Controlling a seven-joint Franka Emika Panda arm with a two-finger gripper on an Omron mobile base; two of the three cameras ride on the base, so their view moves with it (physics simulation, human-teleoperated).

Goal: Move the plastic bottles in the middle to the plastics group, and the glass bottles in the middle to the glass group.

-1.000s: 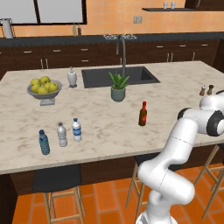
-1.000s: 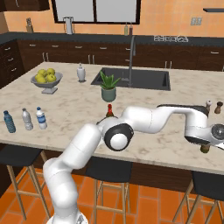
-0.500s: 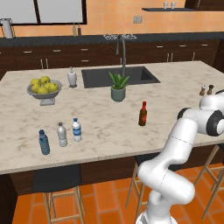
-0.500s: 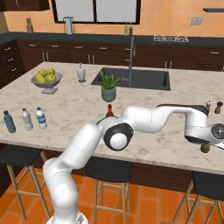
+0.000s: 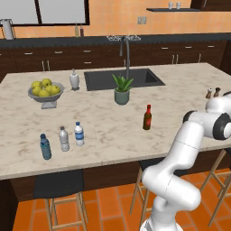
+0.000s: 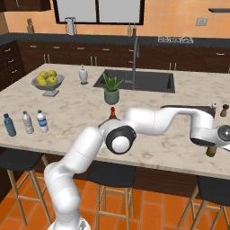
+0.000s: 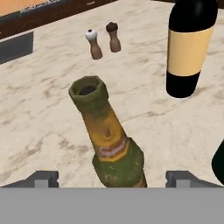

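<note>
Hand (image 7: 112, 177) released — fingers spread either side of the upright olive-brown bottle (image 7: 111, 144), arm stretched far right.

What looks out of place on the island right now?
One red-brown bottle stands alone mid-counter, away from both groups. The olive-brown bottle stands upright between the open gripper fingertips, near a black bottle. Nothing is spilled or tipped.

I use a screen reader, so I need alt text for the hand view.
An olive-brown glass bottle stands on the marble counter between the open gripper fingertips, which do not touch it. Beyond it stand a larger dark bottle with a tan label and two tiny shakers.
</note>
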